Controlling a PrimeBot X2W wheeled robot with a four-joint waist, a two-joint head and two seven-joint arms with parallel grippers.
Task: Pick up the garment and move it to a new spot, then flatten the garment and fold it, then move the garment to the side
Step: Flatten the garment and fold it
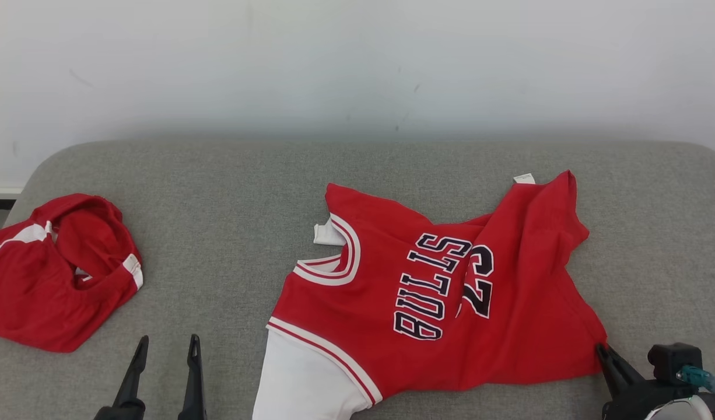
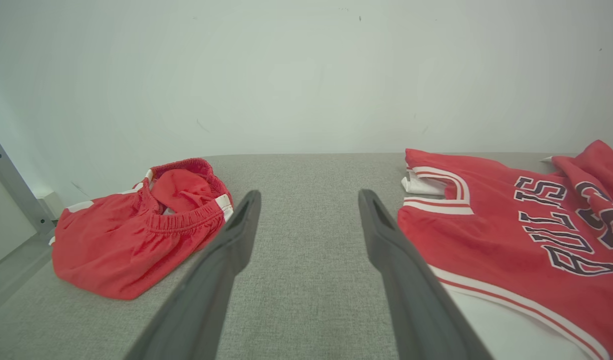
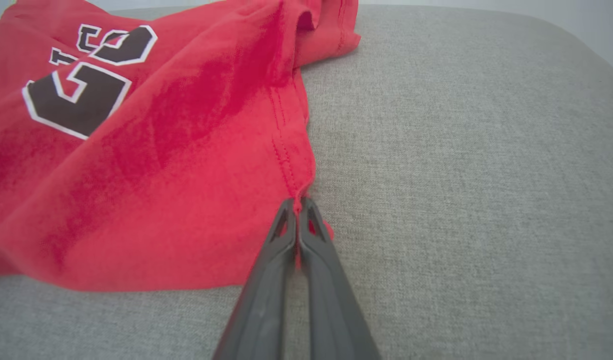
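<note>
The garment (image 1: 427, 291) is a red jersey with white trim and dark "BULLS 23" lettering, lying rumpled on the grey cushion, its neck toward the left and its hem toward the right. My right gripper (image 1: 601, 349) is at the jersey's near right hem corner. In the right wrist view the garment (image 3: 151, 165) has its hem corner pinched between the fingers of the right gripper (image 3: 297, 202), which is shut on it. My left gripper (image 1: 166, 341) stands open over bare cushion, left of the jersey. In the left wrist view the left gripper (image 2: 309, 197) holds nothing, with the garment (image 2: 511, 240) to its right.
A second red garment with white stripes, a pair of shorts (image 1: 54, 271), lies bunched at the cushion's left edge; the shorts (image 2: 136, 235) also lie left of my left fingers. The grey cushion (image 1: 217, 192) ends at a white wall behind. Bare cushion (image 3: 461, 150) lies right of the jersey.
</note>
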